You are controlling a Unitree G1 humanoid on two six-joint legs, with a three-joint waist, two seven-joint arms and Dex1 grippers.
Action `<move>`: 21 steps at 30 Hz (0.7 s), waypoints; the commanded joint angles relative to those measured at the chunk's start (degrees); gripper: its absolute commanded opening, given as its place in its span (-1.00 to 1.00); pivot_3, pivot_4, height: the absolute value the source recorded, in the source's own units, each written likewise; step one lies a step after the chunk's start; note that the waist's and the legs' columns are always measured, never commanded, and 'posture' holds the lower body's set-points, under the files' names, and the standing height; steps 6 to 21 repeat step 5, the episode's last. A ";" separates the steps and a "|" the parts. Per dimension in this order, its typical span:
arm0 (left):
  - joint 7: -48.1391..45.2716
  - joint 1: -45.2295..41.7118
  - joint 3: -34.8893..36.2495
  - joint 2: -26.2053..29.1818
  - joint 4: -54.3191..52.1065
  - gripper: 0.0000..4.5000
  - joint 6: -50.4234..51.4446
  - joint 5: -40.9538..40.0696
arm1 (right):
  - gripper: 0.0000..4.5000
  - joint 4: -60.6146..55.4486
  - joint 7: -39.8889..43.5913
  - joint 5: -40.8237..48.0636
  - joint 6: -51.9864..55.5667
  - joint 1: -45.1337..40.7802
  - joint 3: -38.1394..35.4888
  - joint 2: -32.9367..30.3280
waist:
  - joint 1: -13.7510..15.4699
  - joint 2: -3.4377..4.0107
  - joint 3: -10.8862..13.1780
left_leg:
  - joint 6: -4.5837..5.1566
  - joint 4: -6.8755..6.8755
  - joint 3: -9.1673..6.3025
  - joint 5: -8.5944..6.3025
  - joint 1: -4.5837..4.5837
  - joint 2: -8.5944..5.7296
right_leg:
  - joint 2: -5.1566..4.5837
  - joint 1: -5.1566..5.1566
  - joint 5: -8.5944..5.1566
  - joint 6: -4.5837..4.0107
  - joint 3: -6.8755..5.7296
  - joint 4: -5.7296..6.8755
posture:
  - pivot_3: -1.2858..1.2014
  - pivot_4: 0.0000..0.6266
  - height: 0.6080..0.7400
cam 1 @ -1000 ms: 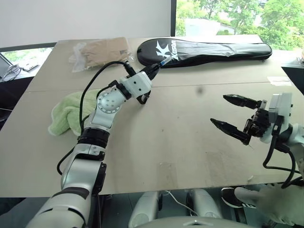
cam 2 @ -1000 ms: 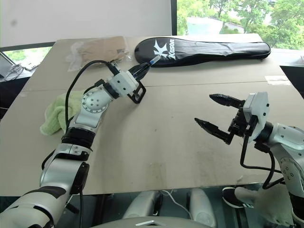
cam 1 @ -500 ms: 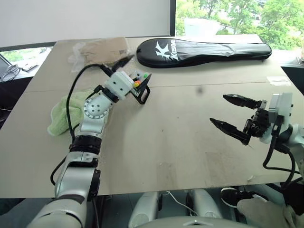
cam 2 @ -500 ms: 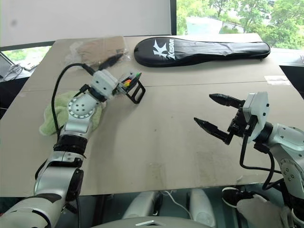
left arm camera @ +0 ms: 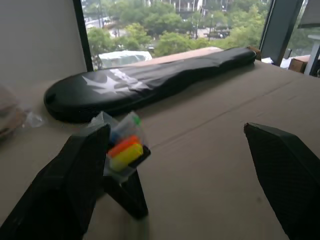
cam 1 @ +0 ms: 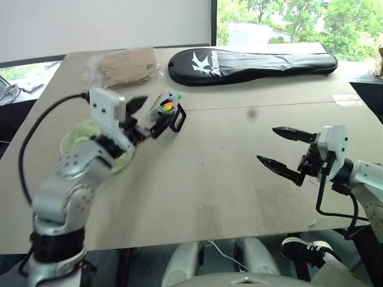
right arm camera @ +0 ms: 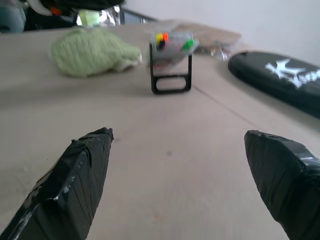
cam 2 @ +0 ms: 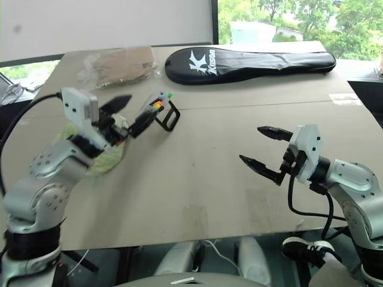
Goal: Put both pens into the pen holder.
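**Both grippers empty, pens look to be in the holder**

My left gripper [cam 1: 145, 113] stands with its two black fingers spread wide and nothing between them. It hangs just beside the pen holder [cam 1: 168, 112], on my side of it; in my left wrist view one finger [left arm camera: 70, 185] sits close in front of the stand, but I cannot tell whether it touches the stand. My right gripper [cam 1: 288, 152] is also spread wide and empty, hovering over bare table [cam 1: 221, 179], well apart from the holder.

The pen holder is a small black open-frame stand with a clear plastic pocket on top, standing upright on the table near the green cloth [right arm camera: 90, 50]. Coloured ends crowd the pocket: orange and yellow together [left arm camera: 125, 150], a green tip above them, and a hint of blue behind. I judge that the pens are among these, since I see no loose pen on the table and neither gripper carries one. Which tip belongs to which pen I cannot tell.

So the task seems done, or very nearly. What may be left is only to pull my left gripper clear without knocking the light stand over.

Beyond the holder lie the long black racket bag [cam 1: 251, 60] and a clear packet of tan material [cam 1: 125, 64], both untouched at the far side.
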 commanded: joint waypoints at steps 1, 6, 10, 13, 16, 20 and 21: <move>-3.79 10.52 6.55 2.34 -7.42 0.97 2.98 -4.70 | 1.00 -0.36 -0.91 -2.83 -1.33 5.39 -4.15 -1.03 | 0.15 0.01 0.00 | 0.00 -0.01 0.02 -0.01 0.05 0.00 | 0.00 0.05 0.00 0.00 0.02 -0.01 | 0.03 -0.52 1.00; -6.63 19.69 11.04 2.41 -8.33 0.97 2.31 -5.17 | 1.00 -1.05 -0.50 -3.56 -1.91 10.79 -6.85 -1.19 | 0.67 0.02 0.01 | 0.00 -0.11 0.14 -0.01 0.21 0.04 | 0.02 0.17 -0.01 -0.02 0.15 -0.07 | 0.03 -0.52 1.00; -6.63 19.69 11.04 2.41 -8.33 0.97 2.31 -5.17 | 1.00 -1.05 -0.50 -3.56 -1.91 10.79 -6.85 -1.19 | 0.67 0.02 0.01 | 0.00 -0.11 0.14 -0.01 0.21 0.04 | 0.02 0.17 -0.01 -0.02 0.15 -0.07 | 0.03 -0.52 1.00; -6.63 19.69 11.04 2.41 -8.33 0.97 2.31 -5.17 | 1.00 -1.05 -0.50 -3.56 -1.91 10.79 -6.85 -1.19 | 0.67 0.02 0.01 | 0.00 -0.11 0.14 -0.01 0.21 0.04 | 0.02 0.17 -0.01 -0.02 0.15 -0.07 | 0.03 -0.52 1.00; -6.63 19.69 11.04 2.41 -8.33 0.97 2.31 -5.17 | 1.00 -1.05 -0.50 -3.56 -1.91 10.79 -6.85 -1.19 | 0.67 0.02 0.01 | 0.00 -0.11 0.14 -0.01 0.21 0.04 | 0.02 0.17 -0.01 -0.02 0.15 -0.07 | 0.03 -0.52 1.00; -6.63 19.69 11.04 2.41 -8.33 0.97 2.31 -5.17 | 1.00 -1.05 -0.50 -3.56 -1.91 10.79 -6.85 -1.19 | 0.67 0.02 0.01 | 0.00 -0.11 0.14 -0.01 0.21 0.04 | 0.02 0.17 -0.01 -0.02 0.15 -0.07 | 0.03 -0.52 1.00; -6.63 19.69 11.04 2.41 -8.33 0.97 2.31 -5.17 | 1.00 -1.05 -0.50 -3.56 -1.91 10.79 -6.85 -1.19 | 0.67 0.02 0.01 | 0.00 -0.11 0.14 -0.01 0.21 0.04 | 0.02 0.17 -0.01 -0.02 0.15 -0.07 | 0.03 -0.52 1.00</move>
